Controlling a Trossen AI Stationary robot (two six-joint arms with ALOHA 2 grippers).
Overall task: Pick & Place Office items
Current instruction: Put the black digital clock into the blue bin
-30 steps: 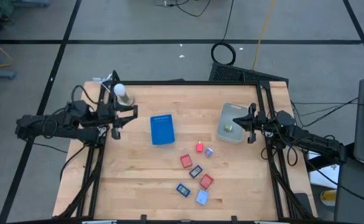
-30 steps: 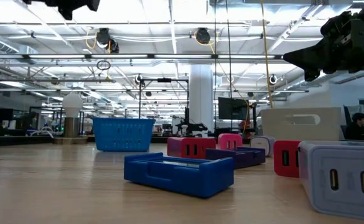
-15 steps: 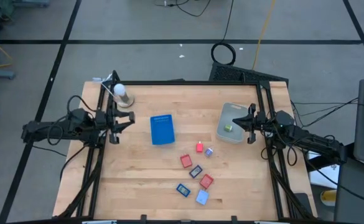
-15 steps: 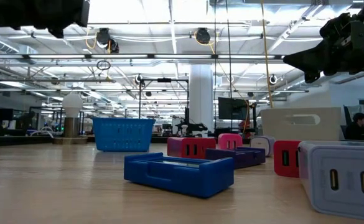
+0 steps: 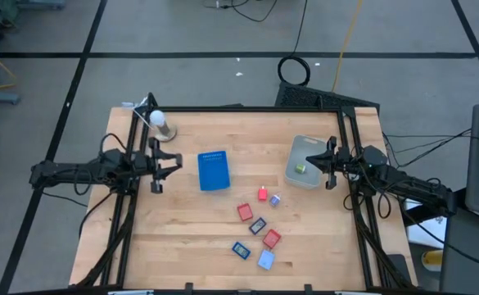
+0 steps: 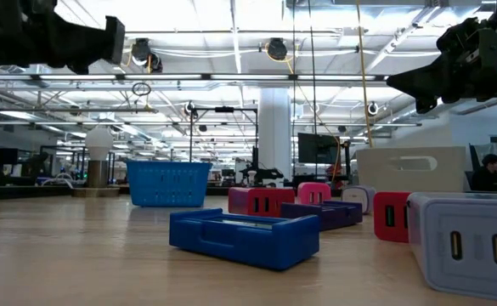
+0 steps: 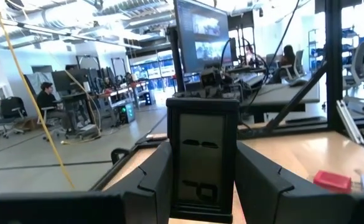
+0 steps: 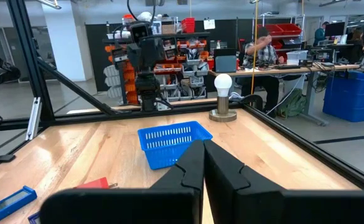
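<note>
My left gripper (image 5: 159, 168) hovers over the table's left part, left of the blue tray (image 5: 214, 170), and is shut on a dark grey item (image 7: 202, 155). Several small items lie flat on the wood right of centre: a pink one (image 5: 262, 194), a purple one (image 5: 274, 199), two red ones (image 5: 245, 211), a dark one (image 5: 258, 225), a blue one (image 5: 241, 250) and a light blue one (image 5: 265, 260). A green piece (image 5: 301, 168) lies in the translucent bin (image 5: 305, 172). My right gripper (image 5: 331, 164) is shut and empty at the bin's right edge. My left gripper pinches the dark grey item between its two fingers, one on each long side (image 7: 174, 177). The fingers (image 7: 256, 180) lie about level, pointing toward the table's right. The item sticks out past the fingertips and is lifted clear of the table.
A light bulb on a round base (image 5: 159, 123) stands near the far left corner, behind my left gripper. Black frame rails (image 5: 124, 205) run along the table's left and right sides. Bare wood (image 5: 182, 229) lies between the tray and the near edge. People sit at desks beyond the table.
My left gripper has come down and shifted slightly toward the near edge, still shut on the dark grey item. In the low view the left arm has dropped lower into the picture's top left. The right arm and the items on the table have stayed put.
</note>
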